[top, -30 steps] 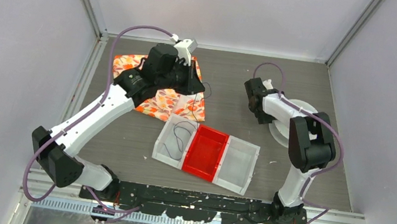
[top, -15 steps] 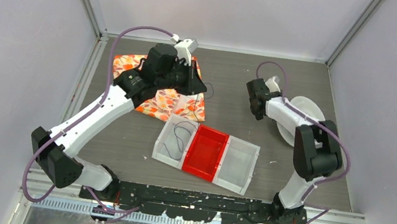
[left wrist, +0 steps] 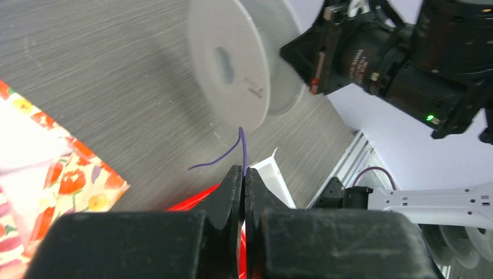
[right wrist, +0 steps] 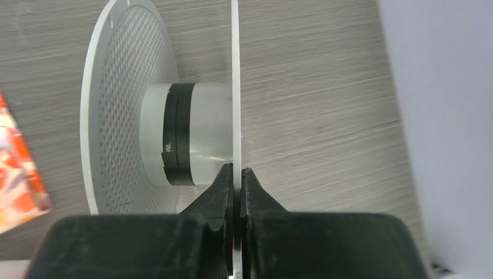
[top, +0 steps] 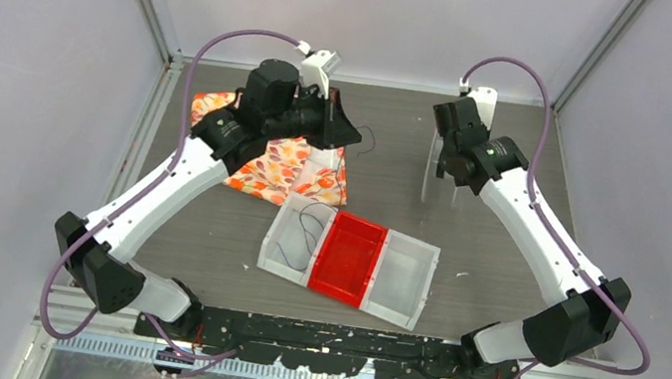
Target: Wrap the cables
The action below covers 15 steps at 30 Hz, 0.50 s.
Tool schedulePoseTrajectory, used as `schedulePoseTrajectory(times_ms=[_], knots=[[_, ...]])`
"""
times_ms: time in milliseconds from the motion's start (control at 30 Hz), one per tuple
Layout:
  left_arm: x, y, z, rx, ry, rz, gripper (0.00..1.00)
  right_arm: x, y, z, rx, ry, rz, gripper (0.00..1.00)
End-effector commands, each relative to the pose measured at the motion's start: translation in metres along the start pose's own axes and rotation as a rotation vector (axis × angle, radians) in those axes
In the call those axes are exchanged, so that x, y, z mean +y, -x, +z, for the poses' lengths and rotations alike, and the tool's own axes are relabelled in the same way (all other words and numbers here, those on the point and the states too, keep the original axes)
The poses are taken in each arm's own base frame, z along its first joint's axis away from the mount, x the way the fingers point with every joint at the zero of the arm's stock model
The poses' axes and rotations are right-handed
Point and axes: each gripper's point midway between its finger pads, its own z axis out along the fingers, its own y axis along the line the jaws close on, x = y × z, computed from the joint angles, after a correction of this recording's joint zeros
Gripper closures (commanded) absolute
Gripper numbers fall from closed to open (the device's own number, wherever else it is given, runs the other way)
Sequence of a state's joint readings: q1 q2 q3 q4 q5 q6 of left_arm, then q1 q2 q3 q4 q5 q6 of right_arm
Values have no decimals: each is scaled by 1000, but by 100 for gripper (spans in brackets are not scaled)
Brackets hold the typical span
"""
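Both arms are bolted at the near edge of the table [top: 412,191] and reach away from it. The left arm [top: 160,193] climbs diagonally from its near-left base, with its wrist over the far edge of the cloth [top: 270,168]. The right arm [top: 545,241] folds at an elbow low on the right, then runs up and inward to the far middle.

Between the two arms, nearest the bases, sits the tray [top: 395,304]. A loop [top: 306,228] of thin dark wire lies in its left, white compartment. The red middle compartment is next to it.

Farther out, the left claw [left wrist: 243,174] is pinched tight on the cable [left wrist: 242,145]. The purple end pokes straight out from between the fingertips, and a short stray curl bends off to one side. Whether this piece joins the loop cannot be told.

Beyond it, across bare table, the spool [left wrist: 229,64] stands on edge. The right claw [right wrist: 237,173] is closed on the rim of its nearer, solid flange, one finger on each face. A dark band circles the hub, and the perforated flange lies past that. The cable tip is near the spool but apart from it.
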<state>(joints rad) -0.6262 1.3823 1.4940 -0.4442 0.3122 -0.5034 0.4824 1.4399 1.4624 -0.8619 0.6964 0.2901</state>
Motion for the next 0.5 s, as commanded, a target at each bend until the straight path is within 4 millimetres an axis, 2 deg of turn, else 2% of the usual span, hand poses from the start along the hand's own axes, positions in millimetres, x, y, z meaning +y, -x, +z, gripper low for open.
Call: schedulePoseTrajectory(times_ms=[0, 100, 233, 467], knots=[[-28, 25, 6, -60, -136, 38, 100, 48, 9, -5, 34, 167, 268, 99], [-35, 24, 13, -60, -162, 26, 100, 74, -1, 2, 72, 209, 331, 99], [-36, 21, 22, -56, -165, 6, 100, 94, -13, 9, 87, 206, 323, 99], [-23, 8, 33, -26, -128, -17, 100, 105, -32, 17, 119, 211, 321, 98]])
